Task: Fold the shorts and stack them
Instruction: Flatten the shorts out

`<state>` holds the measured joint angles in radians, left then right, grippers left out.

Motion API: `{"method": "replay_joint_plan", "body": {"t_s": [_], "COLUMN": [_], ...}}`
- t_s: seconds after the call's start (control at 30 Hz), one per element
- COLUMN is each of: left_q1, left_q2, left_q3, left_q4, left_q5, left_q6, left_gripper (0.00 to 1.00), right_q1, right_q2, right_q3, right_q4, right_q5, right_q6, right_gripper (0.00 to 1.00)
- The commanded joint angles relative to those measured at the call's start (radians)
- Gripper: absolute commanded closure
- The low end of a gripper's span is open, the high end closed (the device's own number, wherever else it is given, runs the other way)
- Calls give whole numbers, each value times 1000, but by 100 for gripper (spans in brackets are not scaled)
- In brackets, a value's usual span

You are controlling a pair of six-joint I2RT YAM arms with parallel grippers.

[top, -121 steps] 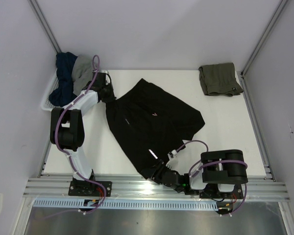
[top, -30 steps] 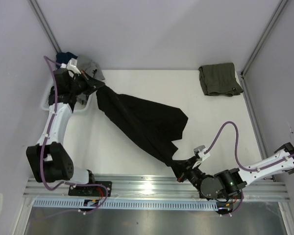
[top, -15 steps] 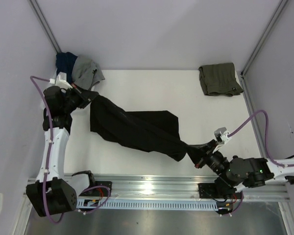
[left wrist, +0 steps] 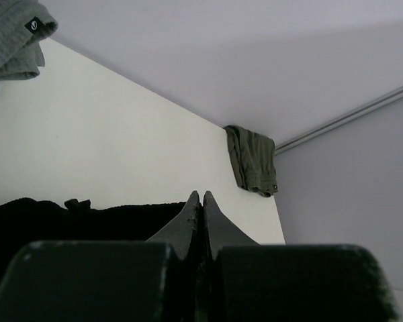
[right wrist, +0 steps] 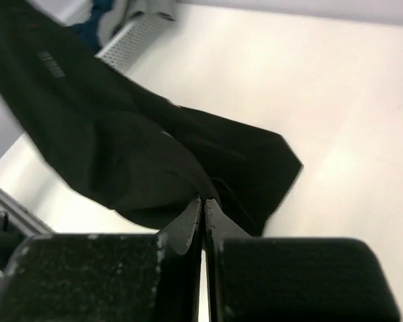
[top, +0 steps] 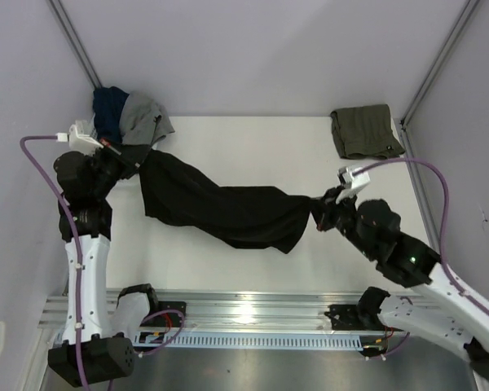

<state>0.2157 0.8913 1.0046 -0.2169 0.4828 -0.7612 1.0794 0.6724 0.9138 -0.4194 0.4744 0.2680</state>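
The black shorts (top: 228,210) hang stretched in the air between both grippers, sagging in the middle above the table. My left gripper (top: 138,156) is shut on their left end near the basket. My right gripper (top: 318,208) is shut on their right end. In the right wrist view the black cloth (right wrist: 134,147) drapes from the closed fingertips (right wrist: 203,201). In the left wrist view the black cloth (left wrist: 67,215) lies behind the closed fingertips (left wrist: 201,198). The olive-green shorts (top: 365,132) lie folded at the table's far right corner, also in the left wrist view (left wrist: 254,161).
A white basket (top: 85,163) at the far left holds dark blue and grey clothes (top: 130,118). Metal frame rails run along the table's near edge (top: 253,309) and right side (top: 424,204). Grey walls enclose the table.
Both grippers have lifted the black shorts off the table and pulled them apart. The right gripper rose from the near edge towards mid-right; the left arm swung back and leftward.
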Motion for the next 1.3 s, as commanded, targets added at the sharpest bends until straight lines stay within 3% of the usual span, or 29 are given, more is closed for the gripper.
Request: {"method": "replay_joint_plan", "body": {"t_s": [0.0,0.13,0.37,0.5,0.7,1.0,1.13,1.27], "left_q1": [17,24,25,24,-24,-144,-177,-193], "left_q2": [-28,-25,47,129,268,560,669,670], "left_q3": [66,95,132,169,333,867,1037,1059], "left_q4": [-13,1,137,237,246,165,97,96], "left_q5": [-30,-32,-32,-21,-53,-99,-72,-43], "left_q6": [-13,-10,-66,-118,-116,-115,-127,-144], "left_gripper": [100,100,100,100,100,100,100,100], "right_q1": [-311,-696,-956,-990,-1032,-1124,-1188,-1234], "right_q2": [48,154,375,478,630,875,906,837], "right_q3": [4,14,190,319,500,795,820,752], "right_q4": [109,254,454,456,501,683,857,926], "right_q5": [-581,-1079,-1428,-1481,-1522,-1585,-1602,-1606], "right_q6": [-12,85,215,200,232,451,595,657], "right_gripper": [100,100,100,100,100,100,100,100]}}
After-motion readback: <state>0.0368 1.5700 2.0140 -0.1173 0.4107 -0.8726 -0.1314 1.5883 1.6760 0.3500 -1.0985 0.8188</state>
